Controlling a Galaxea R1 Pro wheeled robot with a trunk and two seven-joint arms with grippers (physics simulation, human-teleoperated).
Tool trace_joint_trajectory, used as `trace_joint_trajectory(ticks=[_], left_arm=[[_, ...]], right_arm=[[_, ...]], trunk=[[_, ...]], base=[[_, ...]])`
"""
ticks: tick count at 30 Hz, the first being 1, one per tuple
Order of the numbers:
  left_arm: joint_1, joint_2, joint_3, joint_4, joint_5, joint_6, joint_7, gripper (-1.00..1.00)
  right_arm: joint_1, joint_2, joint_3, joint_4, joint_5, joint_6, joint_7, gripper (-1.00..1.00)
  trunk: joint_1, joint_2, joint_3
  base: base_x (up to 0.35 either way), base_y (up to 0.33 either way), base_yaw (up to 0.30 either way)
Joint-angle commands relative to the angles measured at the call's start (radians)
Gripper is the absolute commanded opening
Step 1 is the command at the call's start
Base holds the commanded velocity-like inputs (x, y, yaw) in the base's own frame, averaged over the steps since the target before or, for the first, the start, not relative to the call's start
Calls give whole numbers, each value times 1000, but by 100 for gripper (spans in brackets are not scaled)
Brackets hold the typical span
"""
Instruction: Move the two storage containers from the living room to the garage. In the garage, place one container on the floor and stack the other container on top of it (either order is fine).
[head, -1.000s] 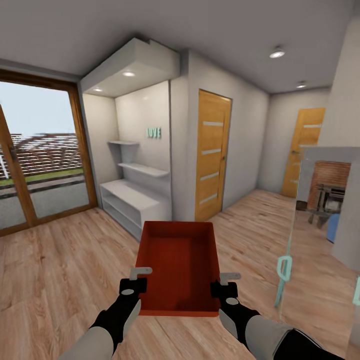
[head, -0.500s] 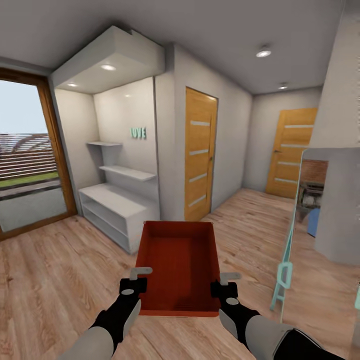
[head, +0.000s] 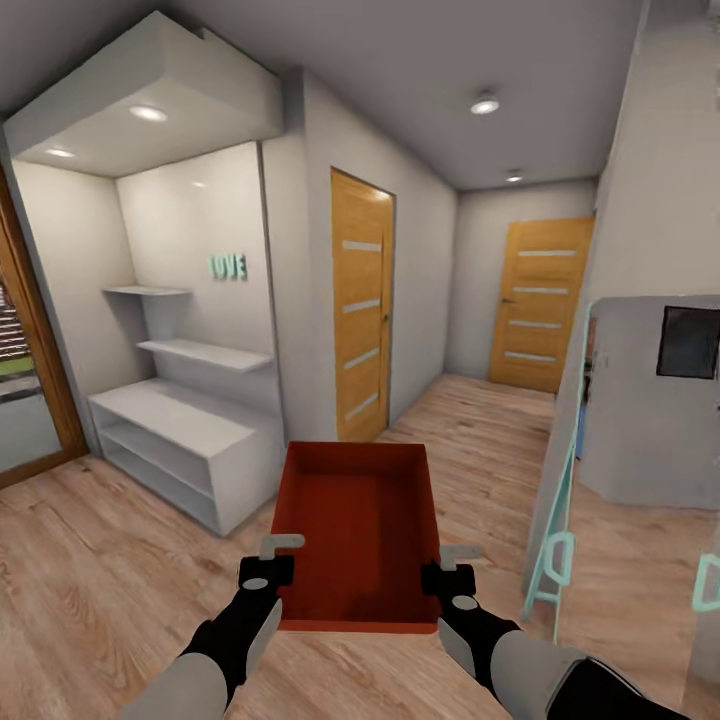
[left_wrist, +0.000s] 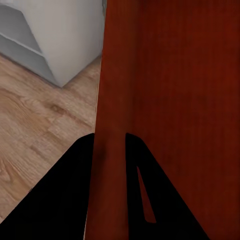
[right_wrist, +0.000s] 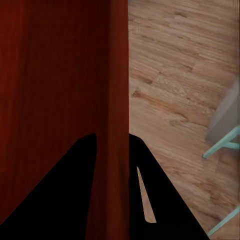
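Fingers of left gripper (head: 268, 560) and right gripper (head: 447, 565) pinch opposite side walls of one container (head: 357, 520); carrying step over wood floor (head: 90, 580), garage presumably next via far doors.

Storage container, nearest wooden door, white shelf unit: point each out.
storage container (head: 355, 525), head view, its inner bottom.
nearest wooden door (head: 360, 305), head view, middle of its panel.
white shelf unit (head: 175, 420), head view, its top surface.

A: How many storage containers? One orange-red storage container (head: 356, 530), with two grippers, the left gripper (head: 268, 560) and the right gripper (head: 448, 566)

B: And doors? Two wooden doors (head: 362, 305) along the hallway, four ceiling lights (head: 485, 104), two wall shelves (head: 205, 353)
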Motion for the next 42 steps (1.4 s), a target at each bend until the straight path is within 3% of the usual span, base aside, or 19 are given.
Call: trace_joint_trajectory(ticks=[1,42], left_arm=[[0,0,75,-2,-10,9,6,-100],[0,0,76,-2,-10,9,6,-100]], right_arm=[[-1,0,-18,-5,19,1,2,-100],[-1,0,-18,-5,19,1,2,-100]], trunk=[[1,-1,-2],[1,-1,-2]], base=[[305,214,-286],[302,217,-286]])
